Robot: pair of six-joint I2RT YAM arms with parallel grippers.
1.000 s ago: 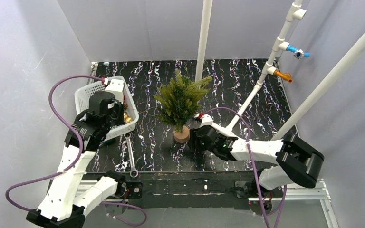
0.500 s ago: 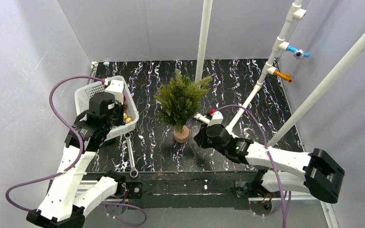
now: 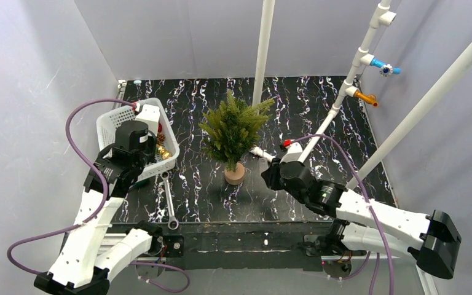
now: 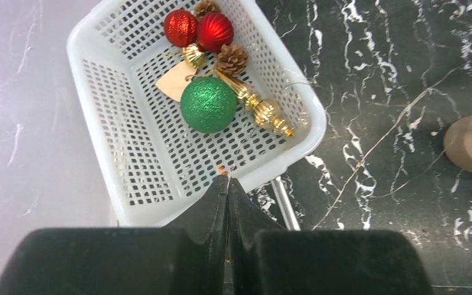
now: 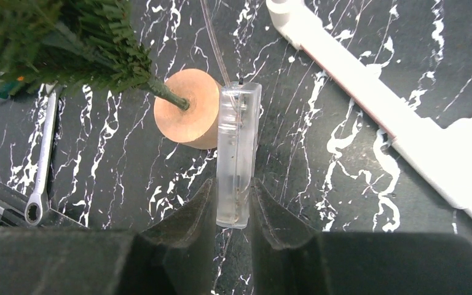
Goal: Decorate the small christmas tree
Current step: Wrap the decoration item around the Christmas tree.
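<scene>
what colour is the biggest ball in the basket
Glittery green. The biggest ball in the white basket shows best in the left wrist view.

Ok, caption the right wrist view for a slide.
Right gripper clamps a clear plastic box beside the round wooden base of the small christmas tree.

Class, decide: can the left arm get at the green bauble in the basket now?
Probably yes: the bauble lies uncovered in the basket, just ahead of the arm. Its jaws, though, are shut on a thin wire and must release it first.
</scene>
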